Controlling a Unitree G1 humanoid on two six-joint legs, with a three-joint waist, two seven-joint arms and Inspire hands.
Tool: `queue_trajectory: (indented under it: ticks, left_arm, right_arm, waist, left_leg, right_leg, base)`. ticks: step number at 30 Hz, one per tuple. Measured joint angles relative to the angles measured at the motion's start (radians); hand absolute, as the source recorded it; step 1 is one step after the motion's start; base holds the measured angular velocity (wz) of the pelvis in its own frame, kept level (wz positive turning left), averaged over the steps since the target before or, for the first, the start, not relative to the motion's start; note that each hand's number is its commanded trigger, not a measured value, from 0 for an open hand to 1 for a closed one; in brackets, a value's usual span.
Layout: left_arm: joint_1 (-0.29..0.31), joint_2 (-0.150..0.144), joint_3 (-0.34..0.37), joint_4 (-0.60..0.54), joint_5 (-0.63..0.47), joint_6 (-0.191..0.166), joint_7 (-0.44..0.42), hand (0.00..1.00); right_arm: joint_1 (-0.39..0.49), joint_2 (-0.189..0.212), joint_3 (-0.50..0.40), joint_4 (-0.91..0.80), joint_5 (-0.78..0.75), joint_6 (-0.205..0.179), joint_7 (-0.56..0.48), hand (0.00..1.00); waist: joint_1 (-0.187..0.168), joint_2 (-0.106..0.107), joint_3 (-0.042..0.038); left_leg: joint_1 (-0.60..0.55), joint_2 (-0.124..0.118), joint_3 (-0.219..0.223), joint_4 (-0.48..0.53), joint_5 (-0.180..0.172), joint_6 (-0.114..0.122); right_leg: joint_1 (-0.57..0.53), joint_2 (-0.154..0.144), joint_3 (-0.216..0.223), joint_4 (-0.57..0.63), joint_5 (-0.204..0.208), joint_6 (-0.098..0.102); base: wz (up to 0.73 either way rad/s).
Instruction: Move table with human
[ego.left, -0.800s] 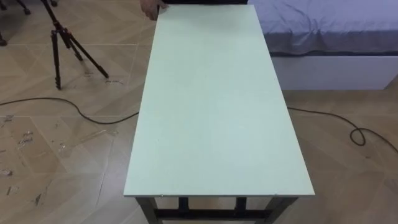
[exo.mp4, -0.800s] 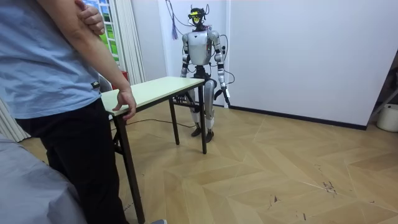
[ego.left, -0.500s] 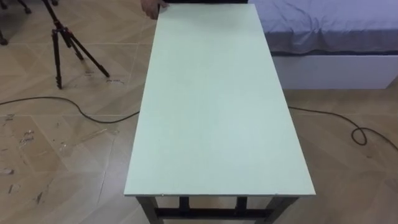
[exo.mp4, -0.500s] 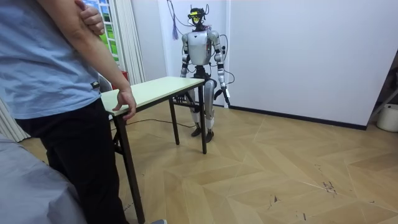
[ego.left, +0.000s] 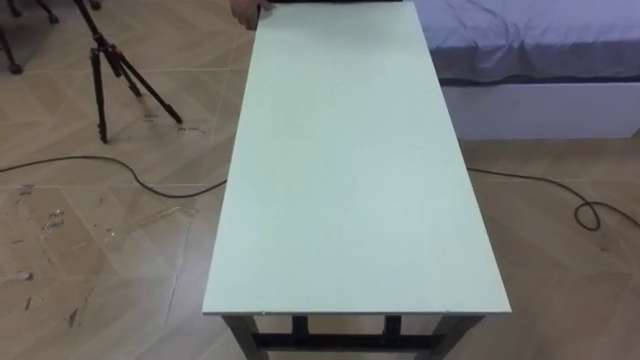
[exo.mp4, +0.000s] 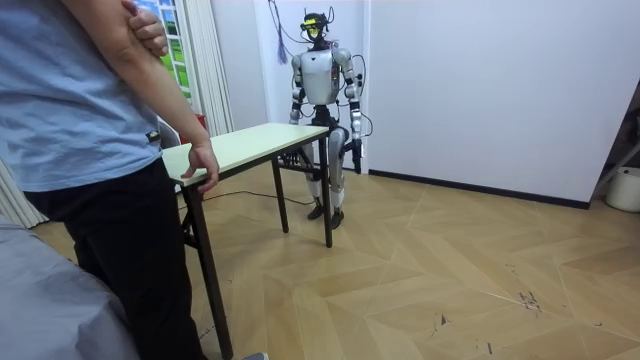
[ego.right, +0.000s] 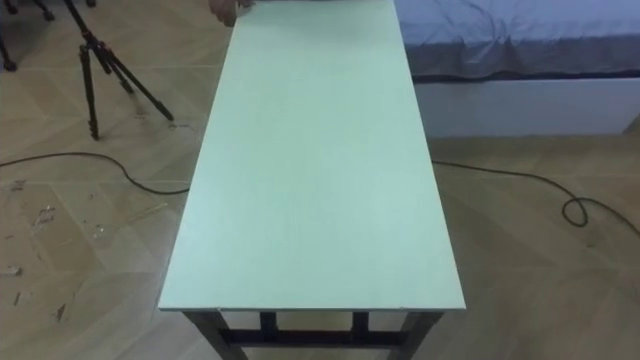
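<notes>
Pale-green table (ego.left: 350, 160): on the floor, robot at its 6 o'clock end.
Person's hand (ego.left: 245, 10): resting on the 11 o'clock corner.
Left hand (exo.mp4: 354, 150), right hand (exo.mp4: 298, 118): low at robot's sides; both open.
Progress: grasp, lift and carry all remain.

Both eye views look steeply down the table (ego.left: 350, 170) from its near end. The room view faces back from the far end, seemingly just behind the person (exo.mp4: 80, 120). All share the tabletop.

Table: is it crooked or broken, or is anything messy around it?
The table looks whole and level, with a person's hand on its far corner. Nothing is spilled. Only the floor to its left looks odd: scuffed, with pale marks.
</notes>
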Motion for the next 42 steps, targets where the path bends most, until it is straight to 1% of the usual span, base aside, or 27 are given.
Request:
queue_trajectory:
  ticks: [1, 2, 3, 4, 5, 7, 9, 10, 11, 13, 14, 15, 16, 17, 18, 20, 23, 26, 29, 31, 34, 37, 42]
  left_arm:
    - [-0.004, 0.000, -0.004, -0.008, -0.035, 0.001, -0.037, 0.00]
    - [0.003, 0.001, -0.014, -0.037, -0.085, 0.001, -0.070, 0.00]
    - [0.010, 0.003, -0.024, -0.057, -0.109, 0.000, -0.089, 0.00]
    - [0.029, 0.011, -0.055, -0.101, -0.150, -0.001, -0.134, 0.00]
    - [0.045, 0.031, -0.082, -0.154, -0.178, -0.007, -0.163, 0.00]
    - [0.070, 0.055, -0.118, -0.216, -0.188, -0.007, -0.198, 0.00]
    - [0.074, 0.076, -0.153, -0.249, -0.207, -0.007, -0.217, 0.00]
    - [0.076, 0.092, -0.184, -0.266, -0.250, -0.009, -0.225, 0.00]
    - [0.093, 0.115, -0.218, -0.305, -0.302, -0.015, -0.225, 0.00]
    - [0.115, 0.140, -0.257, -0.379, -0.366, -0.029, -0.226, 0.00]
    - [0.121, 0.143, -0.280, -0.429, -0.401, -0.037, -0.228, 0.00]
    - [0.125, 0.144, -0.292, -0.462, -0.420, -0.040, -0.232, 0.00]
    - [0.133, 0.151, -0.325, -0.540, -0.453, -0.042, -0.247, 0.00]
    - [0.133, 0.150, -0.353, -0.607, -0.474, -0.042, -0.269, 0.00]
    - [0.130, 0.149, -0.370, -0.637, -0.481, -0.040, -0.280, 0.00]
    - [0.117, 0.149, -0.429, -0.709, -0.496, -0.029, -0.325, 0.00]
    - [0.093, 0.152, -0.463, -0.762, -0.496, -0.021, -0.354, 0.00]
    - [0.091, 0.157, -0.463, -0.788, -0.499, -0.022, -0.369, 0.00]
    - [0.090, 0.155, -0.468, -0.820, -0.534, -0.021, -0.375, 0.00]
    - [0.090, 0.154, -0.468, -0.836, -0.536, -0.021, -0.379, 0.00]
    - [0.089, 0.154, -0.466, -0.837, -0.538, -0.020, -0.379, 0.00]
    - [0.088, 0.153, -0.466, -0.837, -0.538, -0.018, -0.379, 0.00]
    - [0.088, 0.154, -0.466, -0.838, -0.538, -0.017, -0.379, 0.00]
  right_arm:
    - [0.000, 0.000, 0.000, -0.004, 0.020, 0.001, 0.023, 0.00]
    - [0.011, -0.001, 0.003, -0.024, 0.063, 0.001, 0.044, 0.00]
    - [0.021, -0.002, 0.007, -0.039, 0.083, 0.000, 0.053, 0.00]
    - [0.043, -0.005, 0.016, -0.078, 0.117, 0.001, 0.067, 0.00]
    - [0.066, -0.008, 0.033, -0.131, 0.140, 0.001, 0.081, 0.00]
    - [0.098, -0.014, 0.051, -0.206, 0.156, 0.000, 0.097, 0.00]
    - [0.117, -0.029, 0.076, -0.258, 0.160, 0.000, 0.114, 0.00]
    - [0.123, -0.035, 0.105, -0.288, 0.182, 0.000, 0.130, 0.00]
    - [0.137, -0.053, 0.138, -0.330, 0.214, 0.000, 0.141, 0.00]
    - [0.153, -0.074, 0.175, -0.385, 0.253, -0.004, 0.165, 0.00]
    - [0.157, -0.086, 0.198, -0.415, 0.278, -0.007, 0.175, 0.00]
    - [0.161, -0.089, 0.206, -0.437, 0.282, -0.008, 0.176, 0.00]
    - [0.173, -0.095, 0.228, -0.491, 0.303, -0.008, 0.178, 0.00]
    - [0.180, -0.095, 0.250, -0.539, 0.311, -0.008, 0.192, 0.00]
    - [0.179, -0.097, 0.264, -0.558, 0.313, -0.008, 0.203, 0.00]
    - [0.179, -0.080, 0.327, -0.629, 0.331, -0.006, 0.248, 0.00]
    - [0.172, -0.080, 0.380, -0.678, 0.365, 0.000, 0.303, 0.00]
    - [0.172, -0.082, 0.394, -0.699, 0.418, 0.000, 0.319, 0.00]
    - [0.167, -0.083, 0.395, -0.706, 0.462, 0.000, 0.340, 0.00]
    - [0.165, -0.084, 0.394, -0.718, 0.470, 0.001, 0.348, 0.00]
    - [0.159, -0.085, 0.392, -0.745, 0.470, 0.001, 0.349, 0.00]
    - [0.151, -0.094, 0.394, -0.745, 0.470, 0.001, 0.349, 0.00]
    - [0.149, -0.104, 0.394, -0.767, 0.470, 0.001, 0.349, 0.00]
  waist:
    - [0.000, 0.000, -0.0003]
    - [0.001, 0.000, 0.0000]
    - [0.002, 0.000, -0.0001]
    - [0.002, 0.000, -0.0002]
    - [0.001, -0.002, 0.0004]
    - [0.001, -0.003, 0.0013]
    - [-0.002, -0.004, 0.0020]
    - [-0.007, -0.005, 0.0045]
    - [-0.015, -0.008, 0.0051]
    - [-0.021, -0.011, 0.0068]
    - [-0.022, -0.011, 0.0064]
    - [-0.022, -0.010, 0.0062]
    - [-0.022, -0.011, 0.0065]
    - [-0.021, -0.011, 0.0049]
    - [-0.021, -0.012, 0.0053]
    - [-0.027, -0.022, 0.0036]
    - [-0.042, -0.024, 0.0026]
    - [-0.046, -0.024, 0.0032]
    - [-0.045, -0.020, 0.0037]
    - [-0.045, -0.017, 0.0035]
    - [-0.046, -0.008, 0.0053]
    - [-0.046, -0.001, 0.0074]
    - [-0.046, 0.003, 0.0067]
  left_leg:
    - [-0.002, 0.000, 0.000, 0.001, 0.000, 0.000]
    - [-0.003, 0.000, -0.001, 0.003, 0.000, 0.000]
    - [-0.005, 0.001, -0.001, 0.006, 0.000, 0.000]
    - [-0.011, 0.001, -0.004, 0.012, 0.000, -0.001]
    - [-0.014, 0.001, -0.004, 0.013, -0.001, -0.001]
    - [-0.019, 0.002, -0.004, 0.015, -0.001, -0.001]
    - [-0.027, 0.002, -0.004, 0.019, -0.001, -0.001]
    - [-0.031, 0.002, -0.005, 0.023, -0.001, -0.001]
    - [-0.032, 0.002, -0.007, 0.024, -0.001, -0.001]
    - [-0.036, 0.002, -0.009, 0.032, -0.002, 0.001]
    - [-0.044, 0.002, -0.010, 0.035, -0.002, 0.002]
    - [-0.050, 0.002, -0.011, 0.038, -0.002, 0.002]
    - [-0.058, 0.001, -0.010, 0.044, -0.002, 0.003]
    - [-0.065, 0.001, -0.010, 0.046, -0.002, 0.004]
    - [-0.064, 0.001, -0.009, 0.047, -0.002, 0.004]
    - [-0.064, 0.002, -0.009, 0.048, -0.002, 0.004]
    - [-0.064, 0.002, -0.009, 0.049, -0.002, 0.004]
    - [-0.064, 0.002, -0.007, 0.049, -0.002, 0.004]
    - [-0.065, 0.002, -0.007, 0.049, -0.002, 0.004]
    - [-0.066, 0.002, -0.007, 0.049, -0.002, 0.004]
    - [-0.067, 0.003, -0.008, 0.049, -0.002, 0.004]
    - [-0.068, 0.002, -0.008, 0.049, -0.002, 0.004]
    - [-0.071, 0.003, -0.008, 0.049, -0.002, 0.004]
  right_leg:
    - [-0.001, 0.000, 0.000, -0.001, 0.000, 0.000]
    - [-0.001, 0.000, -0.001, -0.001, 0.000, 0.000]
    - [0.000, 0.000, -0.001, -0.001, 0.000, 0.000]
    - [-0.001, 0.000, -0.004, -0.001, 0.000, 0.000]
    - [-0.005, 0.001, -0.003, -0.001, 0.000, 0.000]
    - [-0.010, 0.001, -0.002, 0.002, 0.000, 0.000]
    - [-0.018, 0.000, -0.001, 0.007, 0.000, 0.000]
    - [-0.024, 0.000, -0.001, 0.017, 0.000, 0.000]
    - [-0.024, 0.000, -0.002, 0.018, 0.000, 0.000]
    - [-0.027, 0.000, -0.001, 0.023, 0.000, 0.000]
    - [-0.038, -0.001, 0.000, 0.033, 0.000, 0.000]
    - [-0.043, -0.001, 0.002, 0.037, 0.000, 0.000]
    - [-0.050, -0.002, 0.008, 0.038, 0.000, 0.000]
    - [-0.056, -0.003, 0.008, 0.039, 0.000, 0.000]
    - [-0.056, -0.003, 0.008, 0.040, 0.000, 0.000]
    - [-0.055, -0.001, 0.008, 0.040, 0.000, 0.000]
    - [-0.055, -0.002, 0.007, 0.040, 0.000, 0.000]
    - [-0.056, -0.002, 0.008, 0.040, 0.000, 0.000]
    - [-0.057, -0.002, 0.008, 0.040, 0.000, 0.000]
    - [-0.057, -0.001, 0.008, 0.040, 0.000, 0.000]
    - [-0.058, -0.001, 0.008, 0.040, 0.000, 0.000]
    - [-0.058, -0.001, 0.008, 0.041, 0.000, 0.000]
    - [-0.061, -0.001, 0.007, 0.040, 0.000, 0.000]
  base:
    - [0.00]
    - [0.03]
    - [0.05]
    - [0.04]
    - [0.03]
    - [0.00]
    - [0.00]
    - [0.03]
    - [0.03]
    - [0.02]
    - [0.03]
    - [0.00]
    - [0.00]
    - [0.00]
    - [0.00]
    - [0.00]
    - [0.00]
    - [0.00]
    - [0.00]
    - [0.00]
    - [0.00]
    - [0.00]
    - [0.00]
